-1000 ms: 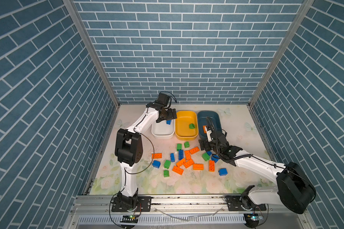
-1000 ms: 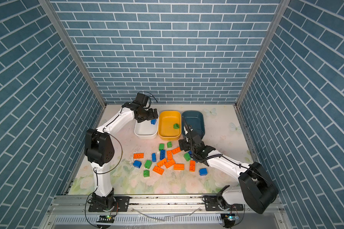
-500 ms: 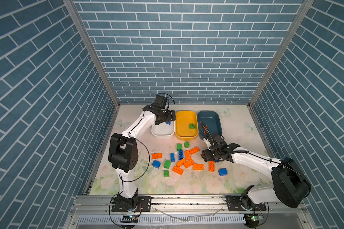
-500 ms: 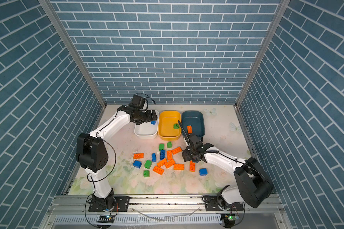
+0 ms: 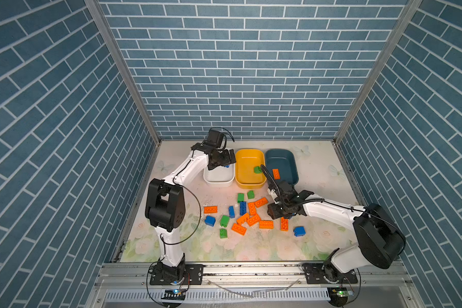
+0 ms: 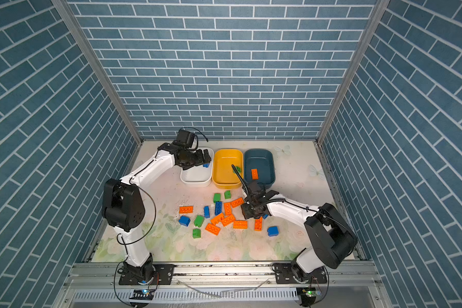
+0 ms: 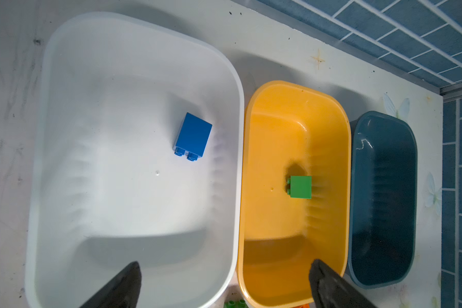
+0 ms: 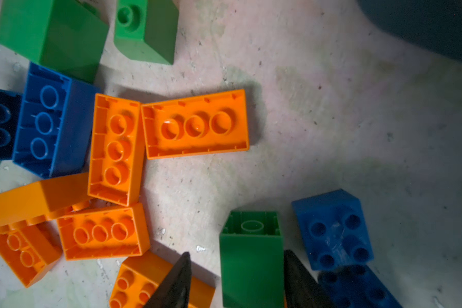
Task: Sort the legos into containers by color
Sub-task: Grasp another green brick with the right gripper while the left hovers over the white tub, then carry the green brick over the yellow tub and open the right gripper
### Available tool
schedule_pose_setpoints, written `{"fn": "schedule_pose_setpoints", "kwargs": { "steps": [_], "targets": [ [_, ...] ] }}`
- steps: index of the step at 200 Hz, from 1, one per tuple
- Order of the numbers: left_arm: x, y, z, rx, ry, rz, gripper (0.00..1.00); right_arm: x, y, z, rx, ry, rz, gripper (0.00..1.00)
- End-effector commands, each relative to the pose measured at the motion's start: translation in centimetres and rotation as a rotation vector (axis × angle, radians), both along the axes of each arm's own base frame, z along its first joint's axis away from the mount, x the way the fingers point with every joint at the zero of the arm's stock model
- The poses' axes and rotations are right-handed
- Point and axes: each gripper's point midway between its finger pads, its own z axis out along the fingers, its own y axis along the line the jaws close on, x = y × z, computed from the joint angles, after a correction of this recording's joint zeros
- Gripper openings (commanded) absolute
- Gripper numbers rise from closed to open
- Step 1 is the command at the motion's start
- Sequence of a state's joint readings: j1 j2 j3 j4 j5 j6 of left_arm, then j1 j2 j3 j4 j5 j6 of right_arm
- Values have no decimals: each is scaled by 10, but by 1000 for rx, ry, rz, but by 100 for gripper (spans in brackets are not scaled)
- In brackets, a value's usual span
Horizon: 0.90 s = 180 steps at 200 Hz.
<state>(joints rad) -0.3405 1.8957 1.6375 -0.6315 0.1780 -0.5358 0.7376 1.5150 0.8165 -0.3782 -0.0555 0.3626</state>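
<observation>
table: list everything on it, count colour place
white tub: one, white, back, leftmost; one blue brick inside
yellow tub: one, yellow, back, middle; one green brick inside
teal tub: one, dark teal, back, rightmost; one orange brick inside
loose orange bricks: eight, orange, pile before the tubs
loose blue bricks: at least five, blue, same pile
loose green bricks: five, green, same pile
left hand: one, black, open above white tub
right hand: one, black, open around one loose green brick
</observation>
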Motion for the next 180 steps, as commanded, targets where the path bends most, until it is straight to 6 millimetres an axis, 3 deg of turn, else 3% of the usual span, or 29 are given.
{"fn": "schedule_pose_setpoints", "kwargs": {
  "steps": [1, 39, 71, 93, 119, 155, 180],
  "targets": [
    [-2, 5, 8, -10, -13, 13, 99, 12, 4, 6, -31, -30, -25, 52],
    [-6, 6, 5, -10, -5, 14, 99, 18, 9, 0, -30, -49, -54, 43],
    [-23, -1, 14, 76, -22, -25, 99, 15, 9, 3, -59, -84, 25, 36],
    [-36, -2, 16, 117, -28, -24, 99, 18, 14, 21, -19, -140, 67, 31],
    [-49, -8, 23, 49, -85, 10, 99, 27, 28, 54, 64, -235, 107, 29],
    [-64, 17, 29, 68, -153, 98, 99, 57, 53, 97, 173, -365, 95, 28],
    [-71, 26, 35, 97, -180, 92, 99, 78, 67, 107, 219, -381, 83, 28]
  ]
}}
